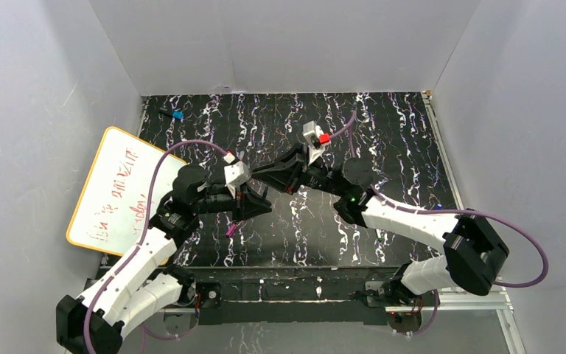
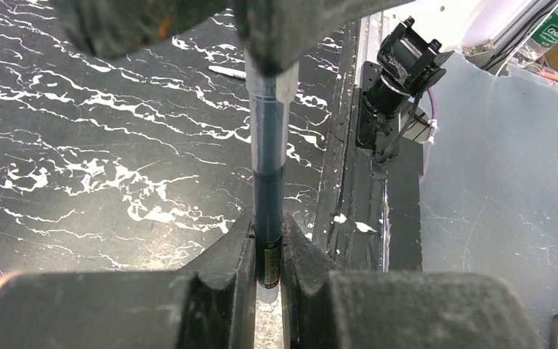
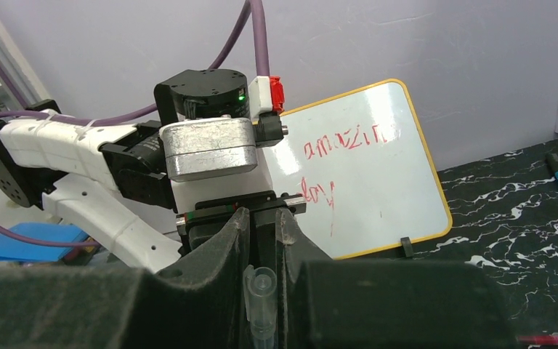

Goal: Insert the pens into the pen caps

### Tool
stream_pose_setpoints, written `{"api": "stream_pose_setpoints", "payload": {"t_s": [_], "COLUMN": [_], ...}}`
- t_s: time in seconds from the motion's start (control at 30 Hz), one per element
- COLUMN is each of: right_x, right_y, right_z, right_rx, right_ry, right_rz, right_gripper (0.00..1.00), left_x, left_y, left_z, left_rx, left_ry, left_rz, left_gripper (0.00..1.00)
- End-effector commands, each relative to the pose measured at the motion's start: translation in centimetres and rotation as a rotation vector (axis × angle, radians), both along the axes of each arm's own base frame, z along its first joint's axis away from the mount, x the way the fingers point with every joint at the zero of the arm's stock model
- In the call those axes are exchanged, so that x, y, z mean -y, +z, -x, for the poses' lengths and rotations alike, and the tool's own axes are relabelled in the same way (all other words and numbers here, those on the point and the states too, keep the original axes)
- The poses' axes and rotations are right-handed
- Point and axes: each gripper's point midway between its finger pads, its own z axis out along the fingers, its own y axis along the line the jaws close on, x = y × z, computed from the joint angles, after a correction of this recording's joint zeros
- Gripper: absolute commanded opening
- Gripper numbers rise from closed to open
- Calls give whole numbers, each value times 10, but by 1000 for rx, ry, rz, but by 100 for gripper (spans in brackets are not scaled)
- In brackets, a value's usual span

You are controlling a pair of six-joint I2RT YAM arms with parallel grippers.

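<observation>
The left hand (image 2: 267,256) is clamping a dark pen (image 2: 269,182), the right hand (image 3: 261,240) pinching the greyish cap (image 3: 261,294) onto it. The magenta cap (image 1: 231,231) is lying unfilled.

Holding dark pen (image 2: 269,167) between left gripper (image 2: 267,243) fingers, far end in greyish cap (image 2: 269,85); pale pen (image 2: 227,70) lying left of cap.

Whiteboard (image 1: 121,193), blue-tipped black object (image 1: 175,114), marbled table (image 1: 390,133)

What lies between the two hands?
The dark pen, clamped in the left hand, spans the gap toward the clear pen cap in the right hand; left wrist view shows it.
</observation>
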Motion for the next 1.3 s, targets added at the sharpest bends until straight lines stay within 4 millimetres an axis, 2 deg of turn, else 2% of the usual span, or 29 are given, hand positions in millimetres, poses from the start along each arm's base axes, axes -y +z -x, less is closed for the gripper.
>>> {"api": "stream_pose_setpoints", "payload": {"t_s": [0.0,0.33,0.57,0.97,1.27], "right_x": [-1,-6,-11,-15,-15], "right_y": [-22,-35,-46,-75,-99], "right_z": [17,22,29,41,55], "right_rx": [-25,-43,-58,-92,-125], "right_ry": [45,59,71,107,135], "right_rz": [41,54,73,149,205], "right_gripper": [1,1,1,1,1], "left_x": [3,5,6,-4,-4], "left_y": [52,89,105,114,120], "left_z": [-17,-31,-40,-40,-40], "left_rx": [162,211,212,256,269], "left_ry": [45,88,89,93,77], "left_rz": [83,160,184,134,122], "left_gripper": [0,0,0,0,0]}}
